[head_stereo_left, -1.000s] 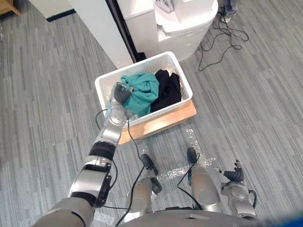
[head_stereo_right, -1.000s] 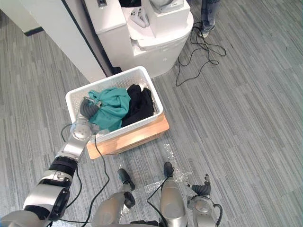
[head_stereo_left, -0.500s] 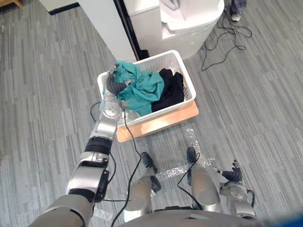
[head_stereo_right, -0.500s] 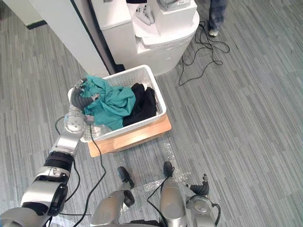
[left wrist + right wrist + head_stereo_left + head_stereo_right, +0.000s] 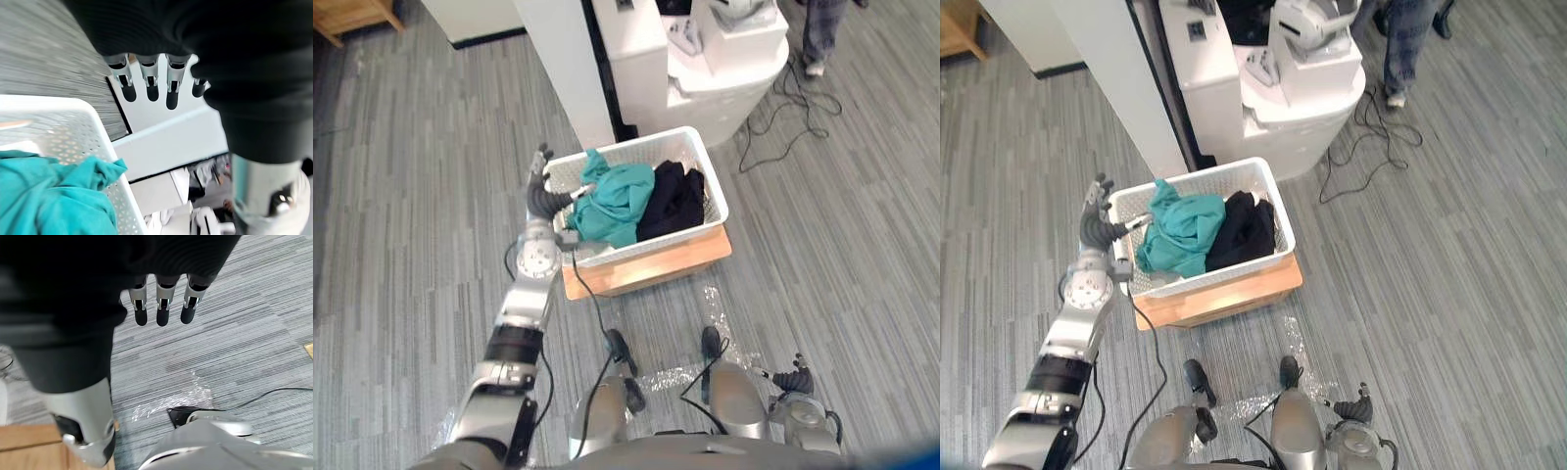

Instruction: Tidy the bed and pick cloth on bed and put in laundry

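Note:
A white perforated laundry basket [image 5: 709, 178] stands on a wooden board [image 5: 651, 267] on the grey floor. Inside it lie a teal cloth [image 5: 617, 201] on the left and a black cloth [image 5: 674, 196] on the right. My left hand [image 5: 544, 192] hovers raised at the basket's left rim, fingers straight and holding nothing; its wrist view shows the fingers [image 5: 148, 82] spread above the basket wall [image 5: 73, 128] and the teal cloth [image 5: 44, 191]. My right hand [image 5: 791, 375] hangs low at my right side, its fingers [image 5: 162, 308] straight over the floor.
A large white machine [image 5: 705, 69] and a white panel [image 5: 558, 69] stand just behind the basket. A person's legs [image 5: 1408, 44] are at the far right. Cables [image 5: 788, 108] trail on the floor right of the machine. Open floor lies left and right.
My left hand let go of the teal cloth, which dropped into the basket, then opened and drew back to the left rim. The camera has shifted. The right hand stayed still.

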